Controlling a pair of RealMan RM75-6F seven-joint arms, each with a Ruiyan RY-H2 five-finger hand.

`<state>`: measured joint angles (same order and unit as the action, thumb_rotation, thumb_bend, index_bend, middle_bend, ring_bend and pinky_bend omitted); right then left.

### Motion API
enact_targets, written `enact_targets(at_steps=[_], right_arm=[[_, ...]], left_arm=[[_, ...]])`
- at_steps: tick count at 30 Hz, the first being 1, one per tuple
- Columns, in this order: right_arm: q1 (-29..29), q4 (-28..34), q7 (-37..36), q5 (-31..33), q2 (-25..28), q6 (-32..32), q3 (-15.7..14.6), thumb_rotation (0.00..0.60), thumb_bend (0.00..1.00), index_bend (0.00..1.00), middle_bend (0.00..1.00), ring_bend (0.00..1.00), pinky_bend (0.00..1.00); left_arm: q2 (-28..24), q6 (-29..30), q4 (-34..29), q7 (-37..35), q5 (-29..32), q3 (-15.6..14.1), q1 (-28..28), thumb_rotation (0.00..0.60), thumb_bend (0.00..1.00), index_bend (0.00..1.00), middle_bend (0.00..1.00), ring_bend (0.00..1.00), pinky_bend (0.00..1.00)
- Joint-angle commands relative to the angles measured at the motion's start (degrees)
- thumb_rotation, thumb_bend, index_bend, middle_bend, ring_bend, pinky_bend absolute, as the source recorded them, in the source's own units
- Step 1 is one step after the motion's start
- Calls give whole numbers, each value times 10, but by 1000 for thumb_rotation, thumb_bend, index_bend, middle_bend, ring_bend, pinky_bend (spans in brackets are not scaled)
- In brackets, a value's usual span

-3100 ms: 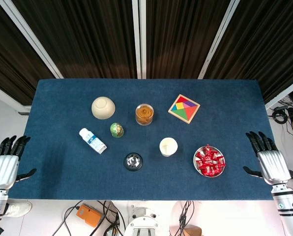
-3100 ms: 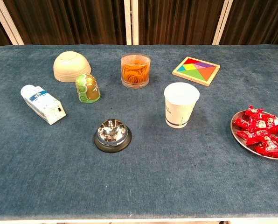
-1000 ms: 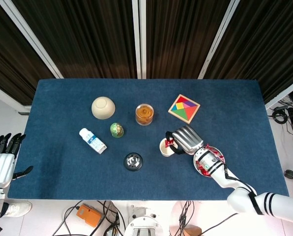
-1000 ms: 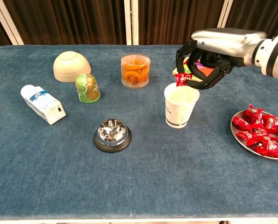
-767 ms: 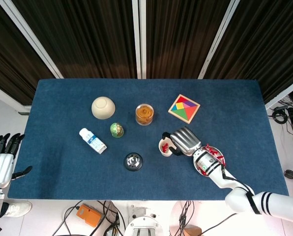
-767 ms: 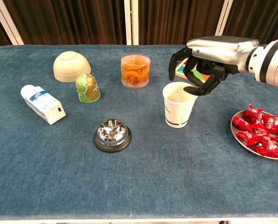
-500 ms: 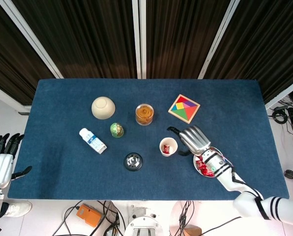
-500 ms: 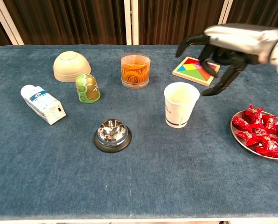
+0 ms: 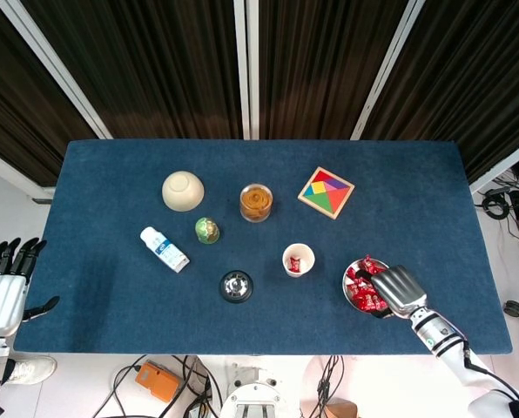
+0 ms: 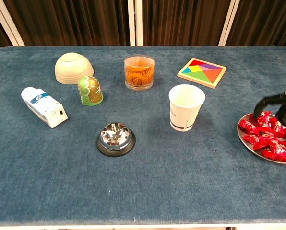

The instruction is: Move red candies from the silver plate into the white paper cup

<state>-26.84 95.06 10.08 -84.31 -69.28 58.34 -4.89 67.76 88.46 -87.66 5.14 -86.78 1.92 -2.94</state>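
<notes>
change: since half a second ago the right hand [image 9: 397,288] has drawn back from beside the white paper cup [image 9: 298,259] to above the silver plate [image 10: 246,140]; one red candy [image 9: 294,263] lies in the cup.
right hand: over the near right part of the plate, dark fingers [image 10: 270,102] spread and curved down over the sweets; nothing seen in its hold, though the fingertips reach down among the wrappers.
left hand [image 9: 5,292]: off the table's left edge, fingers straight and apart, holding nothing.
red candies [image 10: 268,135]: heaped on the silver plate at the table's near right.
cup: upright, near mid-table, left of the plate and well apart from it.
others: call bell [image 10: 115,138], white bottle [image 10: 43,107] lying on its side, green egg [image 10: 90,90], upturned bowl [image 10: 73,67], jar of rubber bands [image 10: 139,72], tangram puzzle [image 10: 202,73].
</notes>
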Motion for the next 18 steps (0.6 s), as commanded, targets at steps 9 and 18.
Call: enact_targets(at_steps=[9, 18], right_arm=[[3, -26, -19, 0, -15, -17, 1, 600, 380, 413, 793, 961, 1000], [-11, -40, -1, 25, -30, -51, 11, 600, 529, 537, 793, 962, 1000]], left_arm=[[0, 7, 0, 1, 0, -1, 6, 600, 0, 95, 81, 0, 0], [2, 6, 6, -2, 4, -1, 8, 600, 0, 95, 73, 0, 0]])
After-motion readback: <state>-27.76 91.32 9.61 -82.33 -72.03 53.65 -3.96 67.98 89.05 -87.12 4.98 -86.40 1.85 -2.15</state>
